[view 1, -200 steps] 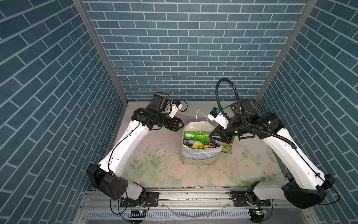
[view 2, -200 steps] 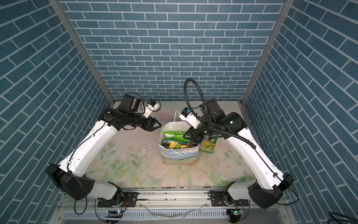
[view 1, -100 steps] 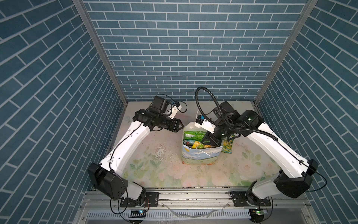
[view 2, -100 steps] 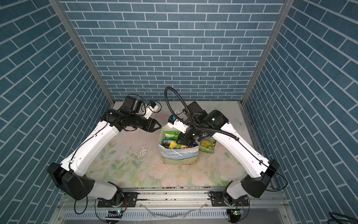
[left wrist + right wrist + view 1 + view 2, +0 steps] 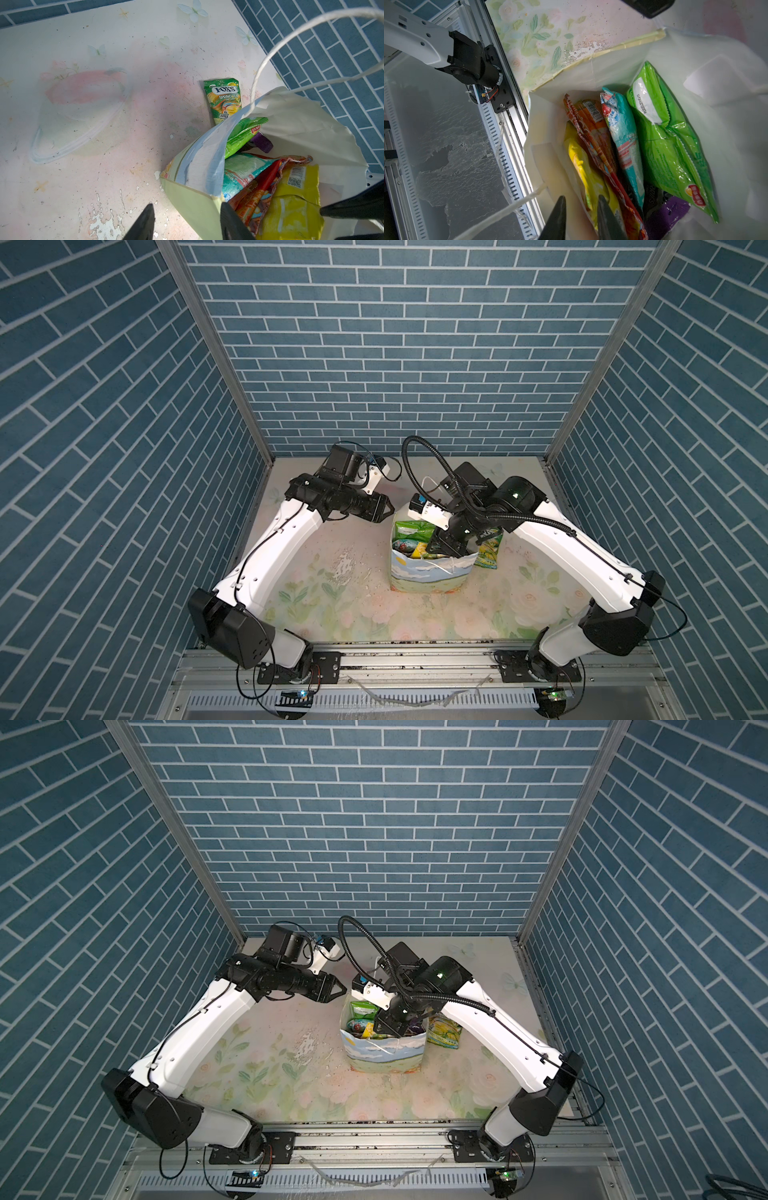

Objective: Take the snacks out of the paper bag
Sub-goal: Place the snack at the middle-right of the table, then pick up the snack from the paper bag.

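At the middle of the surface (image 5: 332, 605): the paper bag (image 5: 432, 580) stands upright with its mouth open and one cord handle (image 5: 259, 68) raised.
Inside the bag: a green Lay's bag (image 5: 668, 145), teal packet (image 5: 623, 141), orange-red packet (image 5: 591, 128), yellow packet (image 5: 581, 166) and purple packet (image 5: 668, 212) stand on edge, pressed side by side.
Already out: one green FOX'S packet (image 5: 225, 99) lies flat on the surface, just beside the bag.
Right jaws: down in the bag's mouth and a little apart, with nothing seen between them. The tips are over the bag's wall and the yellow packet.
Left jaws: spread wide and empty, just beside the bag's rim.
Step in hand: probably the reach for the next of the snacks, with most still inside.
Next move: the right jaws need to go lower and straddle a packet's top edge rather than the paper wall, then close and lift straight up. The left jaws could steady the rim so the bag does not tip.
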Robot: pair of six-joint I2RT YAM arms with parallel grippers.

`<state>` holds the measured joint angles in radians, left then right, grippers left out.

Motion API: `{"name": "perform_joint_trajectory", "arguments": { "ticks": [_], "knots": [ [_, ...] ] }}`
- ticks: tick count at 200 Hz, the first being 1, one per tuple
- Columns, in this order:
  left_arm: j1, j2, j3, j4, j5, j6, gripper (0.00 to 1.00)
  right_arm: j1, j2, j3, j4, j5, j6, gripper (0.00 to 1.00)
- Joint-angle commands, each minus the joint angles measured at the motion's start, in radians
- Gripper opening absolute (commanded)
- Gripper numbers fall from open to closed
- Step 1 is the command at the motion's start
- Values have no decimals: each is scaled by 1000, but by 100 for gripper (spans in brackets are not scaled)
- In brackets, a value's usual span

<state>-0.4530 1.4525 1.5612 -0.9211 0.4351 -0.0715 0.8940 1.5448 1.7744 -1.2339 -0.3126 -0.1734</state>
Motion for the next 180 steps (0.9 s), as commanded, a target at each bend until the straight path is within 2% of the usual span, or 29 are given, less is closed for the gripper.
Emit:
{"name": "perform_joint_trajectory", "arguments": {
  "ticks": [1,73,140,164,180],
  "knots": [
    [-2,-24,-21,5,3,9,53,8,24,31,7,12,-52,28],
    [4,-27,-34,14,8,18,53,21,64,38,-21,-5,-61,27],
    [13,-10,-23,21,17,29,53,26,87,69,-43,24,-61,12],
    [17,-5,-19,25,20,33,53,26,94,88,-55,36,-60,0],
    [18,-1,-16,26,22,33,53,26,96,92,-55,47,-59,0]
  ]
}}
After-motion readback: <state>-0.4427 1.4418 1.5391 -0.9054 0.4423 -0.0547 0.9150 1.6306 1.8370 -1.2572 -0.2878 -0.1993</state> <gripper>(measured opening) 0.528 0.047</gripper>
